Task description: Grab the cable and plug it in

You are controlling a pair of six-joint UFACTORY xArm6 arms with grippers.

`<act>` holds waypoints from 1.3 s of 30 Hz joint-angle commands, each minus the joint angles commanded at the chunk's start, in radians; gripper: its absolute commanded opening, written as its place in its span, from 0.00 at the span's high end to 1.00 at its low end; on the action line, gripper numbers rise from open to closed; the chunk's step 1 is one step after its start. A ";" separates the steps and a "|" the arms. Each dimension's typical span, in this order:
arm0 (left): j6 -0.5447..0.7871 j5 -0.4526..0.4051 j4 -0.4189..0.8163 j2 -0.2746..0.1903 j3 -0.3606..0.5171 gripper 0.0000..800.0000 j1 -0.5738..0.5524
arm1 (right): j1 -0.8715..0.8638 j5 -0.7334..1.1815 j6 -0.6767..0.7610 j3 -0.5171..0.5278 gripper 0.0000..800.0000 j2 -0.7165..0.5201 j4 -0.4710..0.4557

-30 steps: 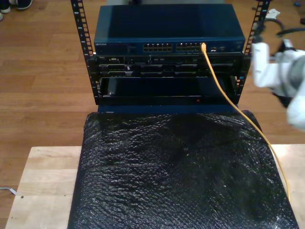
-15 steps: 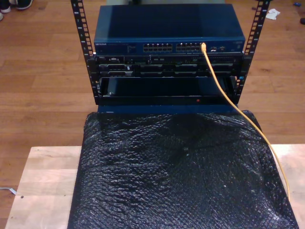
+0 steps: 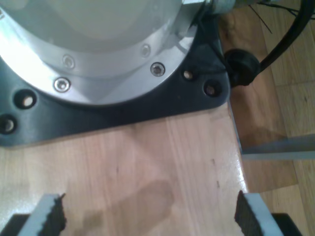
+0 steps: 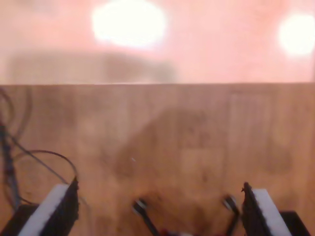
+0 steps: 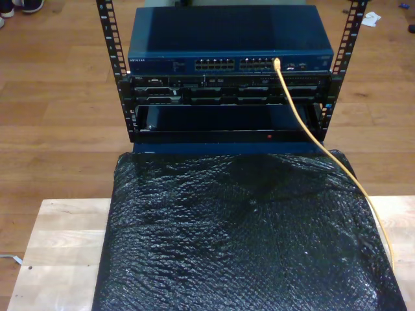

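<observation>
Cable in the exterior view: thin yellow-orange line, tip sitting at a port of the blue switch in the rack, toward the 1 o'clock side of the port row. From there it runs down toward 5 o'clock, crosses the black bubble-wrap sheet on the wooden table, and leaves past the sheet's edge on the exterior view's right. Long axis: a diagonal, 11 to 5 o'clock. Whether the plug is fully seated cannot be told; the tip is too small to read.

My first gripper: jaws apart, nothing between the pads, bare light wood below, with an arm base plate and a black robot cable beyond.

My second gripper: jaws spread wide, holding nothing, over wood floor with thin dark wires.

Judgement: the plugging appears done, the cable's tip at the switch and both grippers free. Which arm is nearer the cable cannot be told.
</observation>
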 joint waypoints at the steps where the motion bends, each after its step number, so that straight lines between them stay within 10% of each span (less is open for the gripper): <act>1: 0.000 0.000 0.000 0.000 0.000 0.00 0.000 | -0.031 0.025 -0.032 0.008 0.01 -0.009 0.000; 16: 0.000 0.000 0.000 0.000 0.000 0.00 0.000 | -0.410 0.135 -0.502 0.204 0.01 -0.164 -0.029; 39: 0.000 0.000 0.000 0.000 0.000 0.00 0.000 | -0.499 -0.141 -0.574 0.557 0.01 -0.245 -0.069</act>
